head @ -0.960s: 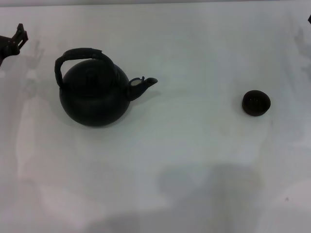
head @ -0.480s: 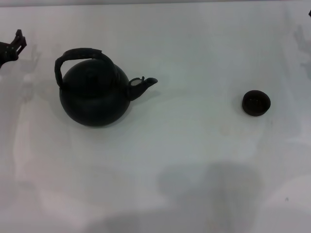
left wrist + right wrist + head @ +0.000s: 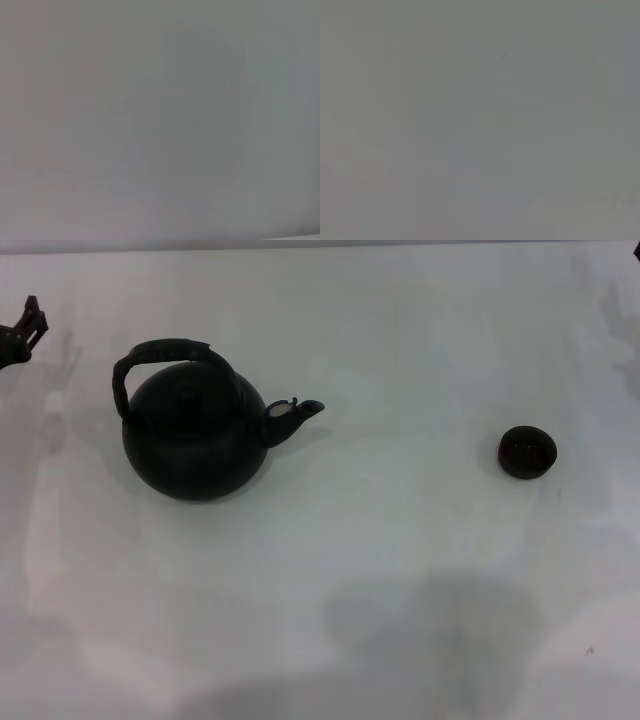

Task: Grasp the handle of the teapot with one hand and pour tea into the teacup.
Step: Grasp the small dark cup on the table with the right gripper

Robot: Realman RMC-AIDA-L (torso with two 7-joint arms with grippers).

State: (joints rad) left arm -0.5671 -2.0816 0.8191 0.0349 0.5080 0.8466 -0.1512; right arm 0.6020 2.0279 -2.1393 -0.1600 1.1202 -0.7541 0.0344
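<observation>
Teapot [image 3: 195,445]: stands upright on the white table [image 3: 400,560], at about 9 o'clock from the view's centre in the head view.
Teapot heading: the short spout [image 3: 296,416] points toward 3 o'clock, in the direction of the teacup; the pot's long axis, spout to back, runs 9 to 3 o'clock.
Handle [image 3: 165,355]: arches over the top of the teapot, spanning roughly 9 to 3 o'clock along the same axis; nothing touches it.
Teacup [image 3: 527,452]: sits upright at 3 o'clock from the teapot, well apart from the spout, mouth upward.
Change from earlier frames: teapot and teacup hold the same places and headings; the left gripper has drawn back toward the 9 o'clock edge of the head view and now shows less of itself than one second ago.
Left gripper [image 3: 20,332]: only a dark tip shows at the far 10 o'clock edge of the head view, well apart from the teapot, touching nothing visible; whether its fingers are spread or closed cannot be told.
Right gripper: only a tiny dark tip shows at the top right edge of the head view.
Wrist views: both show only a plain grey blur, nothing identifiable.
Table surface: a soft shadow lies at 6 o'clock.
</observation>
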